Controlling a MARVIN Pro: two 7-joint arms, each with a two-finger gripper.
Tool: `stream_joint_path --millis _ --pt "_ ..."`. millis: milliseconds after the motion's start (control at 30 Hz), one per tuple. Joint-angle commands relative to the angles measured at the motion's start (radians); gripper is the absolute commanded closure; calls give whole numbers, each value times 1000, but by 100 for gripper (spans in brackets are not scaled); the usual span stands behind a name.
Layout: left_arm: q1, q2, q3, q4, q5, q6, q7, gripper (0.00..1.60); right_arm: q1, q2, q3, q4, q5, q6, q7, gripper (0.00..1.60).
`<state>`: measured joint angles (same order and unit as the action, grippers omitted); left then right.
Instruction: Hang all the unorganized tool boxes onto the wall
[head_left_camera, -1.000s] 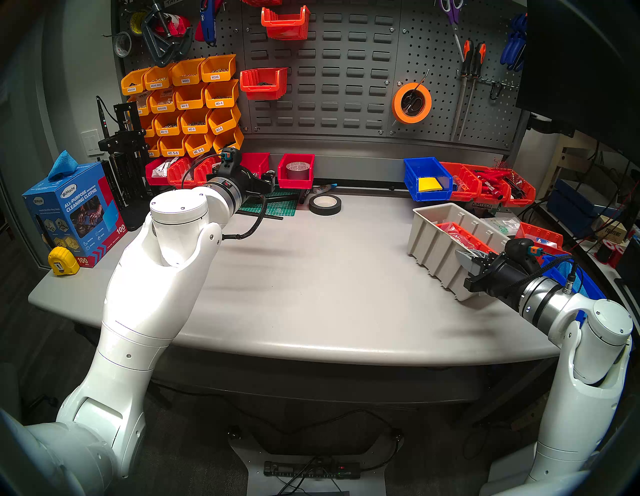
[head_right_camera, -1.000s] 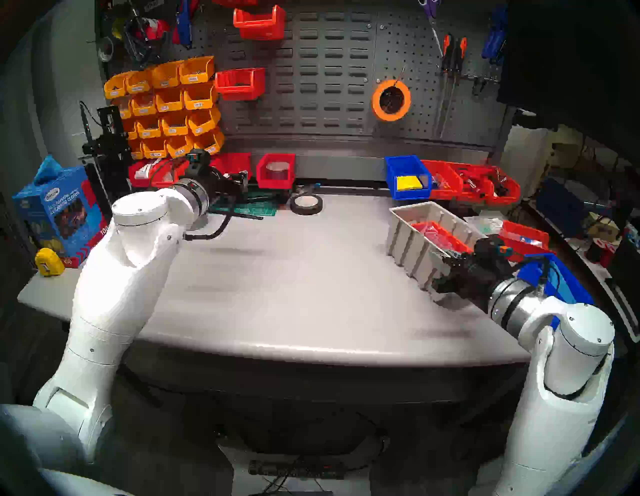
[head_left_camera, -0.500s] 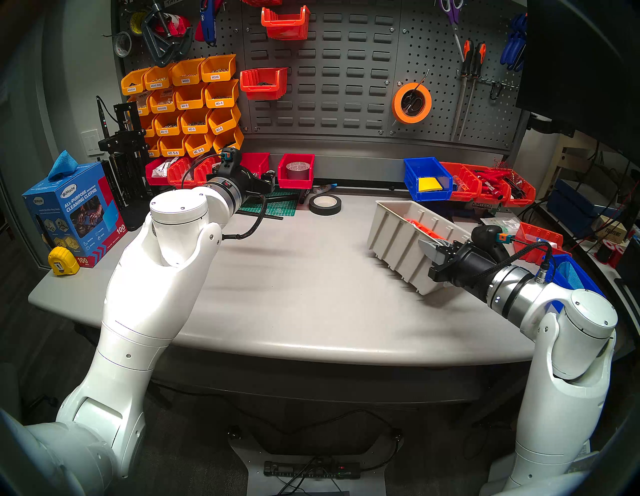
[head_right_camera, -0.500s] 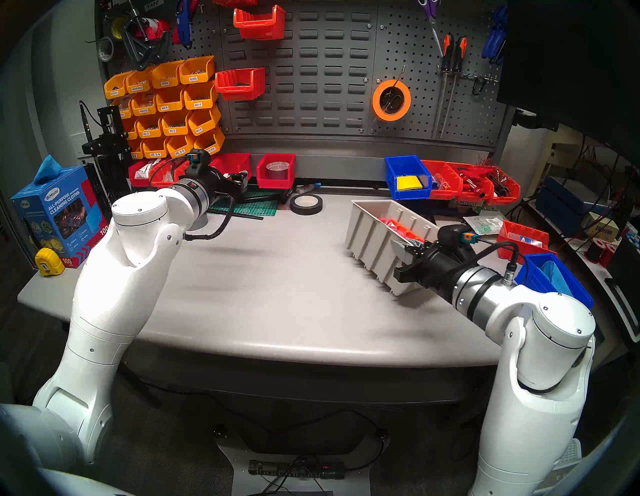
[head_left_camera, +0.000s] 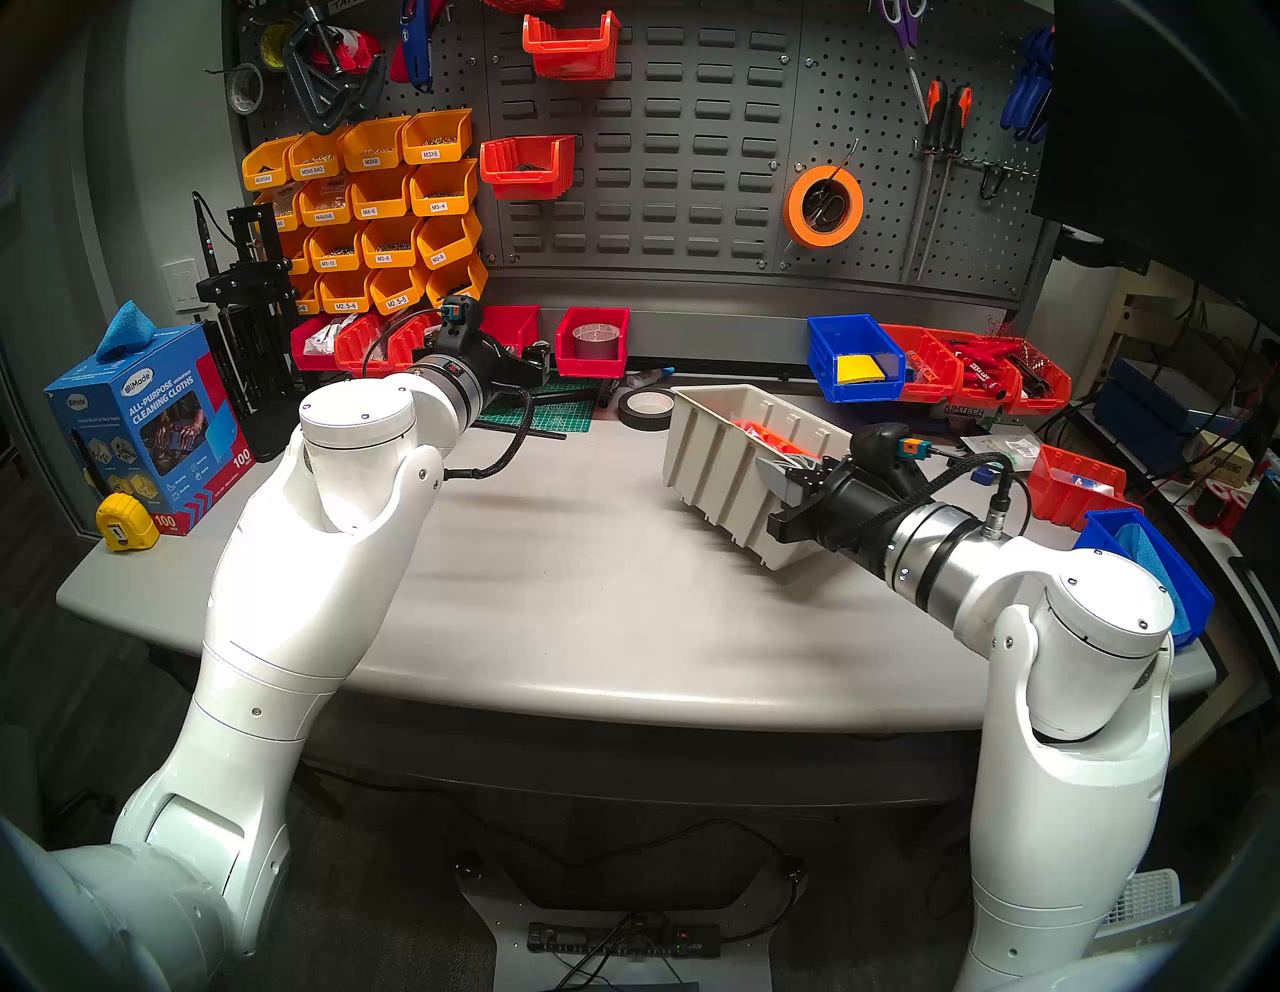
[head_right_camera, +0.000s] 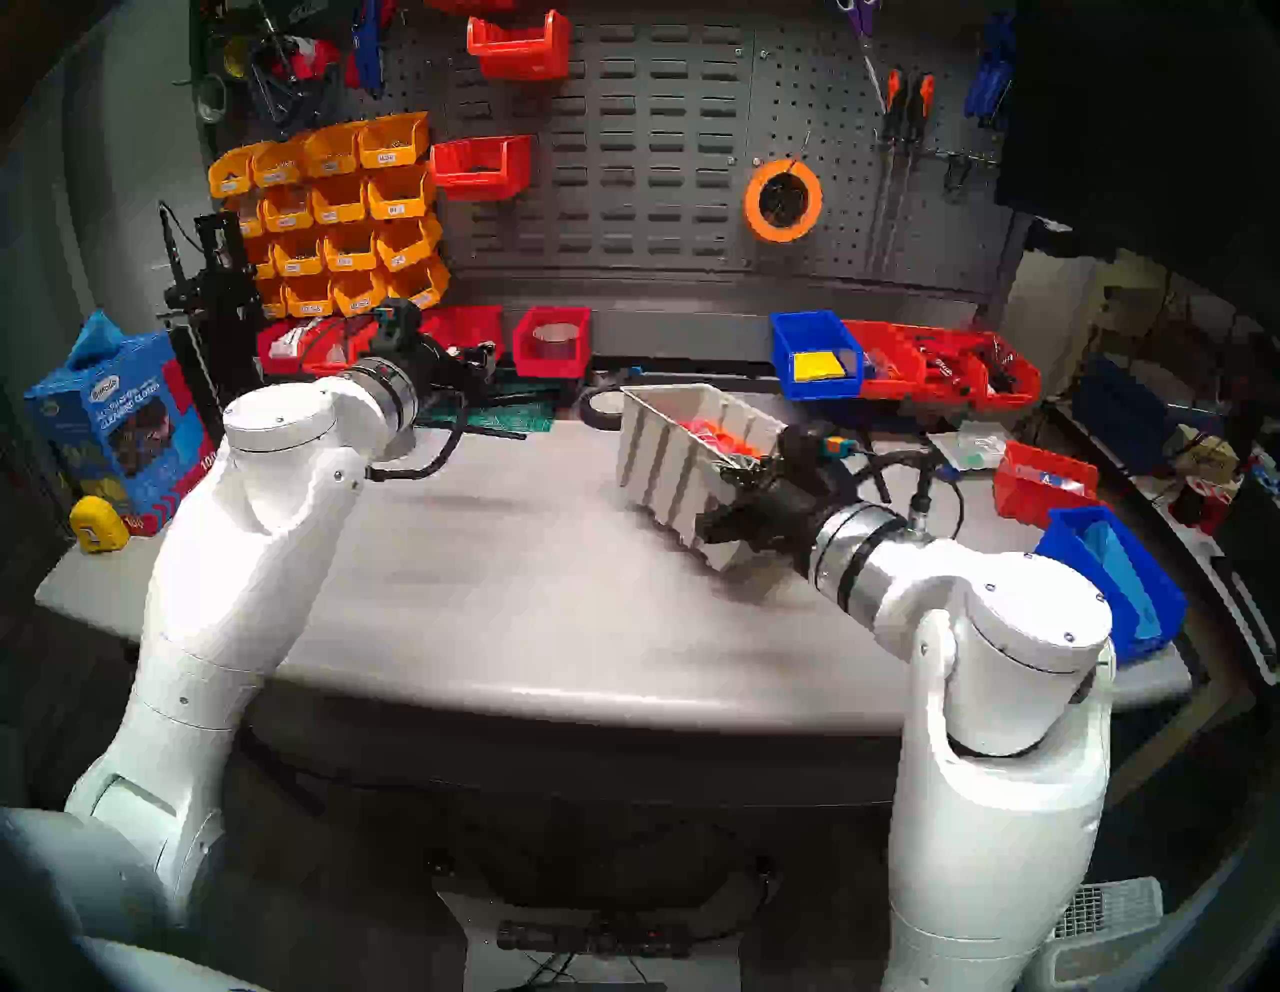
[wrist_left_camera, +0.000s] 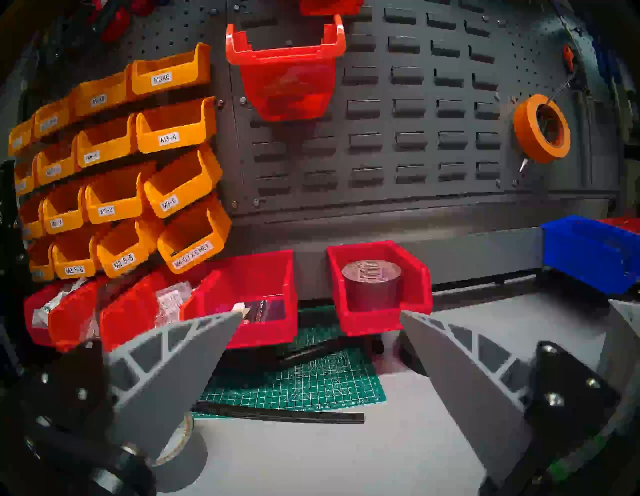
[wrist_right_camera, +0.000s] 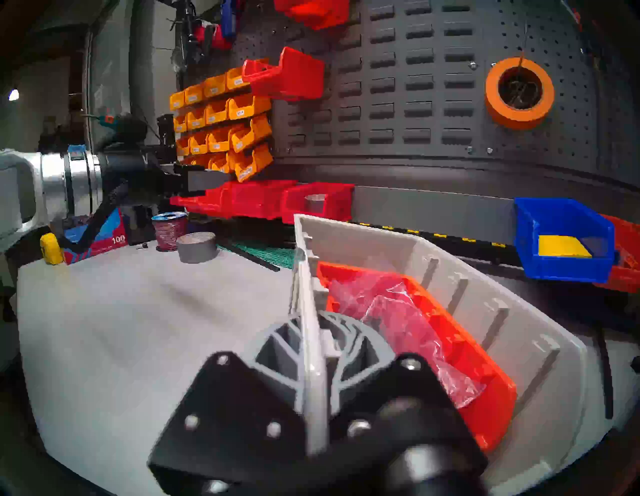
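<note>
My right gripper (head_left_camera: 779, 478) is shut on the near wall of the beige-grey ribbed tool box (head_left_camera: 720, 450), holding it tilted just above the table's middle right. In the right wrist view, the fingers (wrist_right_camera: 277, 350) pinch that wall (wrist_right_camera: 311, 311), and a smaller orange-red bin (wrist_right_camera: 433, 332) with a plastic bag lies inside. A red tool box (head_left_camera: 592, 343) holding a tape roll and a blue tool box (head_left_camera: 855, 357) with a yellow pad stand against the wall (head_left_camera: 692, 138). My left gripper (wrist_left_camera: 320, 311) hovers open in front of the red tool box (wrist_left_camera: 377, 291).
Two red bins (head_left_camera: 571, 45) (head_left_camera: 526, 166) hang on the louvred panel beside yellow-orange labelled bins (head_left_camera: 374, 208). A black tape roll (head_left_camera: 644, 409) and green mat (head_left_camera: 554, 412) lie behind the held box. More red bins (head_left_camera: 970, 370) and a blue bin (head_left_camera: 1143, 568) crowd the right.
My right arm has carried the beige-grey tool box leftward and toward the wall, from the table's right side to near the tape roll. The left arm has not moved.
</note>
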<state>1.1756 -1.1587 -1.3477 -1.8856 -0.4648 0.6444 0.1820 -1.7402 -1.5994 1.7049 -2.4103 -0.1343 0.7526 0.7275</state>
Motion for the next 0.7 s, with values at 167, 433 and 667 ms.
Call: stream_joint_path --millis 167,433,667 --pt "-18 -1 -1 -12 1 -7 -1 0 149 5 -188 27 -96 20 -212 160" --pt "-18 0 -1 -12 -1 -7 0 0 204 2 -286 120 -180 -42 -328 160" --pt "-18 0 -1 -12 -2 -7 1 0 277 -8 -363 208 -254 -65 -402 160"
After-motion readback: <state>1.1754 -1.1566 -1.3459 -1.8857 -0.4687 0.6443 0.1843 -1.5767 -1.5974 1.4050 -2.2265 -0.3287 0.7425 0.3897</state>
